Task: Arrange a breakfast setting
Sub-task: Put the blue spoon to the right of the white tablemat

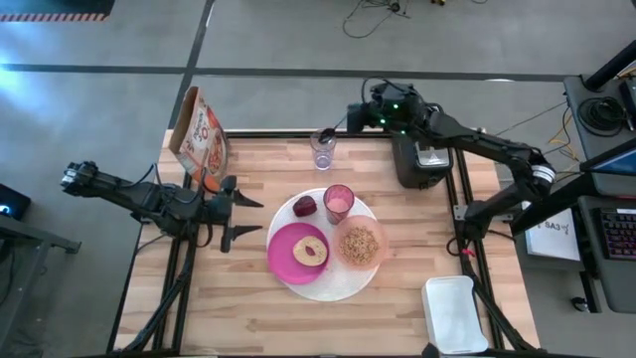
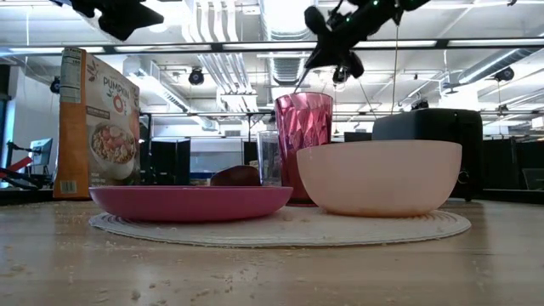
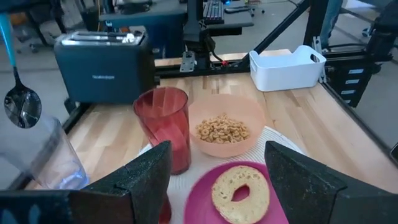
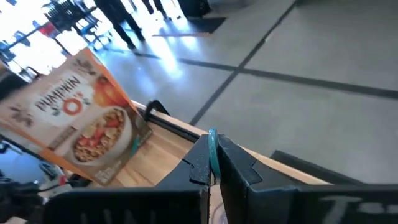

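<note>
Teal-handled spoon (image 4: 212, 149) pinched in right gripper (image 4: 213, 163); faceted tumbler (image 2: 302, 144) nearby.

Bright, even overhead light, ceiling glare in the low view, blurred wrist-view foregrounds

i am seeing the spoon (image 3: 18, 93) handle running off the left wrist frame. the clear glass (image 3: 40, 158) is blurring there. my right gripper (image 4: 213, 163) is pinching the spoon's handle.
</note>
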You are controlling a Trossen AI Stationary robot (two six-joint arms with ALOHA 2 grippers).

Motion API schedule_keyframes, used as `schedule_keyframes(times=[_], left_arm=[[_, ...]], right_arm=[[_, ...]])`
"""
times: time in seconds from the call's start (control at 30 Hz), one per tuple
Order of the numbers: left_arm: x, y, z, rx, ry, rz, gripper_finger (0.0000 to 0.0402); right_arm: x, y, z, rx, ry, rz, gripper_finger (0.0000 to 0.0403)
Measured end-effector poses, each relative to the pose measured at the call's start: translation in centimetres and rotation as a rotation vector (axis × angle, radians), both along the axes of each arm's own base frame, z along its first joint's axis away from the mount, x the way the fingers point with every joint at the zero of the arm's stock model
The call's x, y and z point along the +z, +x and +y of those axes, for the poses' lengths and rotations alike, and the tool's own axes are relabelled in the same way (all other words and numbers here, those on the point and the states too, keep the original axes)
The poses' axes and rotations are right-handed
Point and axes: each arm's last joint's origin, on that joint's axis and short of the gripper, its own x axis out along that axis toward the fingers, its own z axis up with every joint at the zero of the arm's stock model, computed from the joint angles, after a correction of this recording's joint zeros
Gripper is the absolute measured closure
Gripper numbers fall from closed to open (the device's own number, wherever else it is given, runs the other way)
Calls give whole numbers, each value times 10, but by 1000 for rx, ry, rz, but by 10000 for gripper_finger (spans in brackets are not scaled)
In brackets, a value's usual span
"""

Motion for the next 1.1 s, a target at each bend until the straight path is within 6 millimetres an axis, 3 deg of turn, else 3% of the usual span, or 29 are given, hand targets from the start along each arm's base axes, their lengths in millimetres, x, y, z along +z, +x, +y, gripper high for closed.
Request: schedule_keyframes(times=[0.23,0.53,0.9,1.1], left_arm=[[9,5,3,108,227,-82,162],[13,7,4,178,249,-121,162],[14,7,4,178,262,-122,162],[17,14,2,142,480,-133,162]], right_arm=[[21,-5,28,39,-51,-46,394],[32,-7,98,-30,-157,59,394],[27,-12,174,-282,-289,119,394],[20,-1,201,-291,-310,79,394]])
